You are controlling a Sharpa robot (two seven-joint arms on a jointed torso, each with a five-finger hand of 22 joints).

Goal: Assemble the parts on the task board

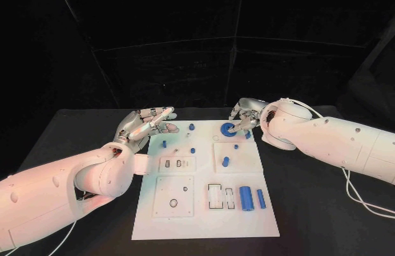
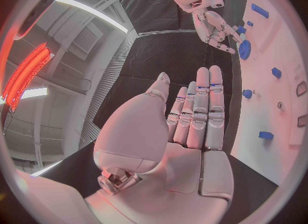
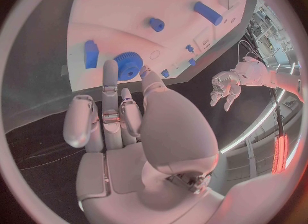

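My left hand (image 1: 146,124) hovers off the far left corner of the white rectangular task board (image 1: 206,224), at about ten o'clock from the board's middle. Its fingers (image 2: 200,112) lie straight and pressed side by side, the thumb a little apart, and it holds nothing.

My right hand (image 1: 248,114) hangs over the far right corner of the board, at about one o'clock. One finger reaches out toward the blue toothed gear wheel (image 1: 226,130), the others are curled in; I cannot tell whether the fingertip touches the gear, and the hand holds nothing that I can see. In the right wrist view the gear (image 3: 129,66) sits just past that fingertip, with a small blue block (image 3: 91,54) beside it near the board's edge.

The gear lies flat on the board at the far end, at about one o'clock. Near the board's middle a short blue peg (image 1: 225,162) lies on a raised white square plate (image 1: 237,147). At about five o'clock a thick blue cylinder (image 1: 245,197) and a thinner blue rod (image 1: 261,198) lie side by side, just beside a row of rectangular slots (image 1: 220,197). Several small blue studs (image 1: 174,150) stand on the far left part of the board, at about eleven o'clock.
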